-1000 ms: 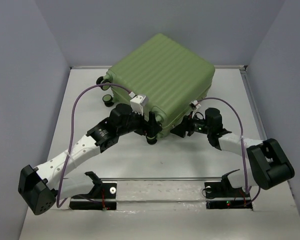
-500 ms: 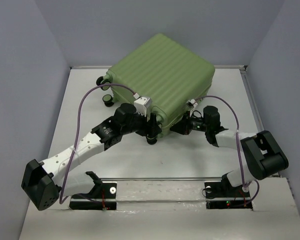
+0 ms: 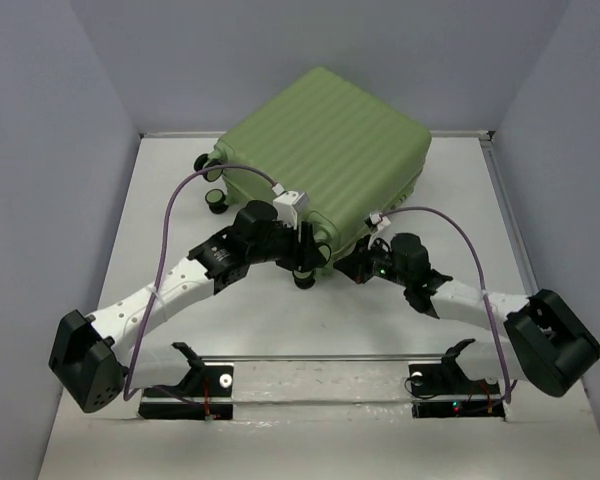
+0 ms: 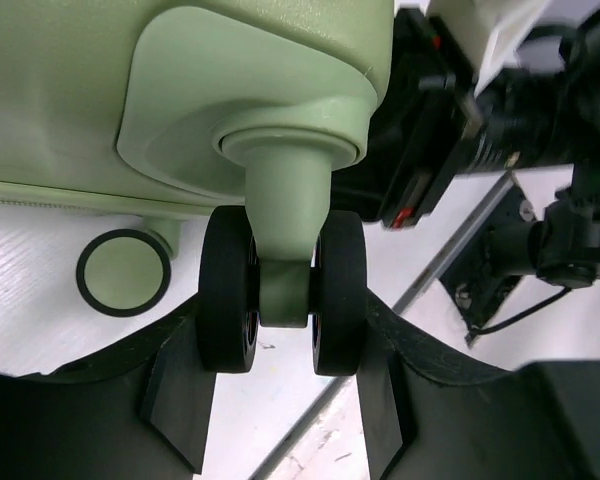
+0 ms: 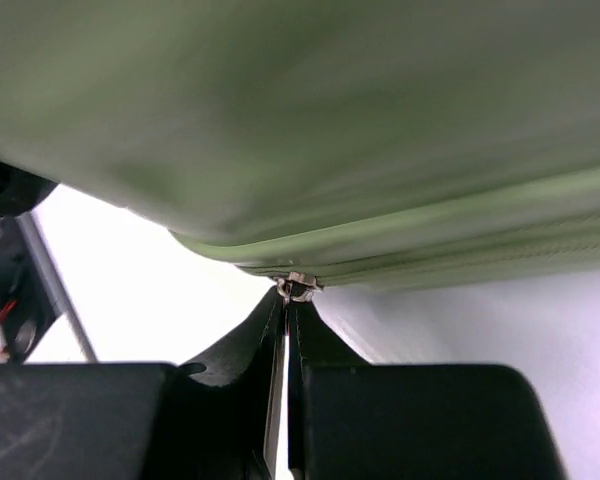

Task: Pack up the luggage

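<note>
- The luggage (image 3: 325, 155) lies flat and shut on the far half of the white worktop (image 3: 280, 320), turned on a diagonal. Its wheeled end faces near-left, so its long axis runs from near-left to far-right.
- The nearest corner of the case points at the gap between the two arms, and each arm meets it from its own side.
- The left end effector (image 4: 283, 345) straddles the twin wheel (image 4: 230, 290) at that near corner. One finger presses each outer face, so it is clamped on the wheel.
- The right end effector (image 5: 285, 325) reaches under the near-right edge with its fingers closed to a sliver. A small metal piece is pinched at their tips, and it looks like the zipper pull (image 5: 300, 285), though the wrist view is too soft to be sure.
- The zip seam (image 5: 460, 255) runs off along the near-right side, away from the near corner and roughly along the long axis. Any pull by the right arm should follow that line while the left arm braces the case by the wheel.
- Nothing of the inside shows, so I cannot tell whether the zip is being opened or closed.
- The worktop is smooth, and the case could skid or pivot on its flat side if the brace slips.
- Room is tight. Grey walls (image 3: 50, 150) stand close on three sides, and the far corner of the case sits near the back wall.
</note>
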Available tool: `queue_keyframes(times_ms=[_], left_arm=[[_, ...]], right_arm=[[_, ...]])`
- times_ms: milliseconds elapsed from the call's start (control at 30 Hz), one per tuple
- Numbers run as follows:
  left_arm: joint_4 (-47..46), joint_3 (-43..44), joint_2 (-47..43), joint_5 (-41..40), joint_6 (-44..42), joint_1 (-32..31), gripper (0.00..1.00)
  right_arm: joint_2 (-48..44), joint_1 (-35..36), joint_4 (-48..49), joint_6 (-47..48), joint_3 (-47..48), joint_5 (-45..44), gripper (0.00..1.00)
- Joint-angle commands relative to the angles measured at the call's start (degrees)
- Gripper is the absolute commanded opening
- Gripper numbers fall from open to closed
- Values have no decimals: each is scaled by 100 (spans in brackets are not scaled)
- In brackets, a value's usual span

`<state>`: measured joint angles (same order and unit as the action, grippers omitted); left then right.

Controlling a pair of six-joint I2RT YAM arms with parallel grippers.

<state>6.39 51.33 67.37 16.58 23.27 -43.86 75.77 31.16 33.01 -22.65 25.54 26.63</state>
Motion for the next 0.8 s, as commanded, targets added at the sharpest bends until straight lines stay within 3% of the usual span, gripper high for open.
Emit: queue_keyframes(times_ms=[0, 133, 300, 433, 500, 567, 667, 733, 767], left_arm=[[-1543, 746, 302, 161, 424, -9, 6], [-2027, 1229, 775, 424, 784, -70, 6], [-2335, 1915, 1260, 241, 1030, -657, 6], [-2852, 1969, 1340, 40, 1390, -1019, 6], [-3029, 1864, 1279, -75, 1601, -1090, 6], [-3188, 1749, 1226, -102, 1716, -1108, 6], [-2839, 1731, 1068, -84, 1489, -1125, 52], [-1859, 1810, 709, -748, 805, -1116, 89], [-1496, 1819, 576, -1005, 567, -1090, 93]], right_arm=[[-834, 1321, -277, -282, -198, -1826, 7], [-1108, 2411, -183, -853, -374, -3250, 7], [-266, 3071, 1415, -1416, -147, -4487, 7], [1364, 3432, 4980, -1793, -163, -4905, 7], [1808, 3510, 6123, -1961, -111, -4956, 7], [2030, 3625, 6305, -1971, -128, -5254, 7], [1829, 3626, 6533, -2032, -724, -5528, 7], [1548, 3626, 6403, -1989, -1067, -5756, 7], [1390, 3626, 6236, -2023, -1330, -5801, 7]])
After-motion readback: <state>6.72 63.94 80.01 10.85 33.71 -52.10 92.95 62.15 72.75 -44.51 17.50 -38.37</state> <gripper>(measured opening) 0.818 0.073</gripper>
